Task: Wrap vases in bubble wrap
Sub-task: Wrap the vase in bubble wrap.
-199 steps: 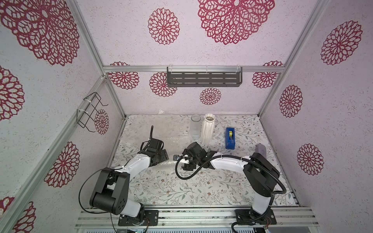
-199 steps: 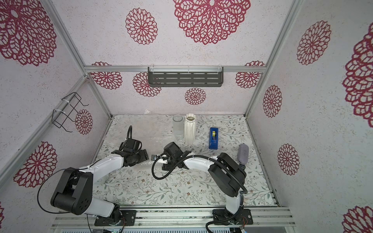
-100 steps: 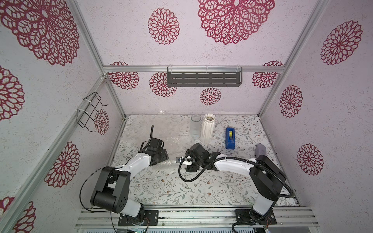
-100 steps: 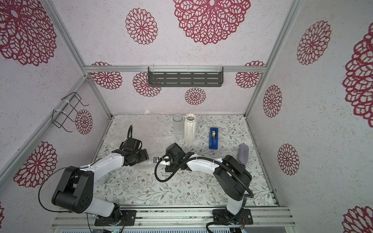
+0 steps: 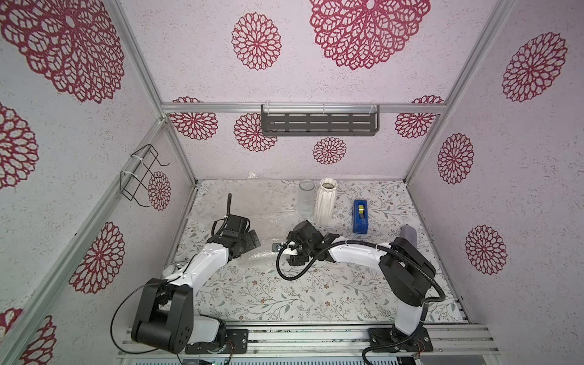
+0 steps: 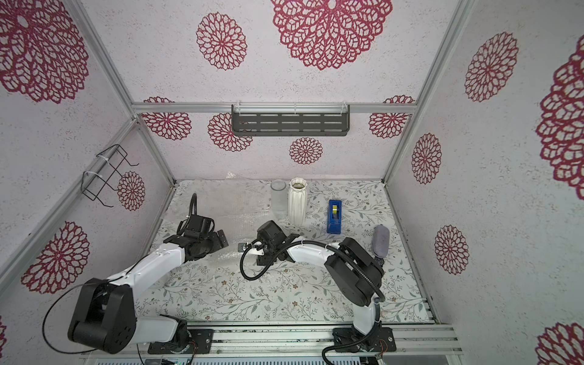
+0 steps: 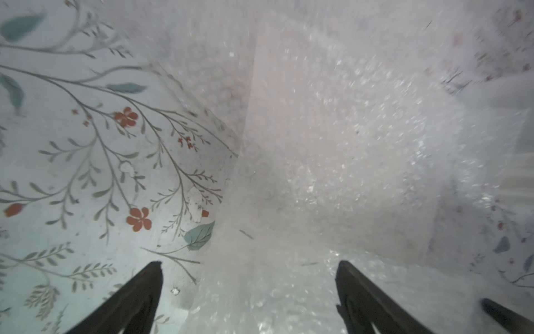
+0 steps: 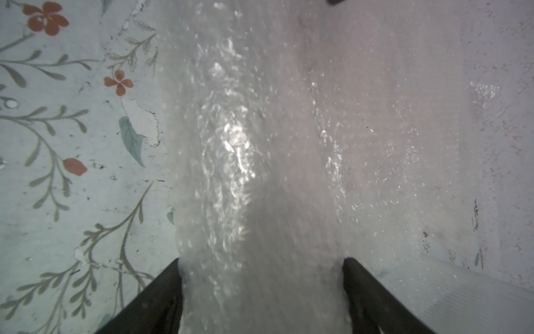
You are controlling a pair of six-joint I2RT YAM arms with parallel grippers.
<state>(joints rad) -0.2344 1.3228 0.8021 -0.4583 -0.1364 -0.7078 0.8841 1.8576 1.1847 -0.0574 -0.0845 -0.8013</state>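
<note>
Left fingers (image 7: 135, 295) spread over flat bubble wrap (image 5: 262, 205), centre frame; right fingers (image 8: 156, 297) are open astride a raised fold (image 8: 245, 173) of it. The glass vase (image 5: 306, 197) and white vase (image 5: 325, 205) stand upright at upper centre of the worktop (image 5: 284, 294).

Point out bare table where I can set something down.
Free: the table's front strip, nearer than the bubble wrap, and the back-right corner beyond the blue tape dispenser. Crowded: that wrap covers back-left through centre; clear vase and white ribbed vase stand back-centre.
</note>
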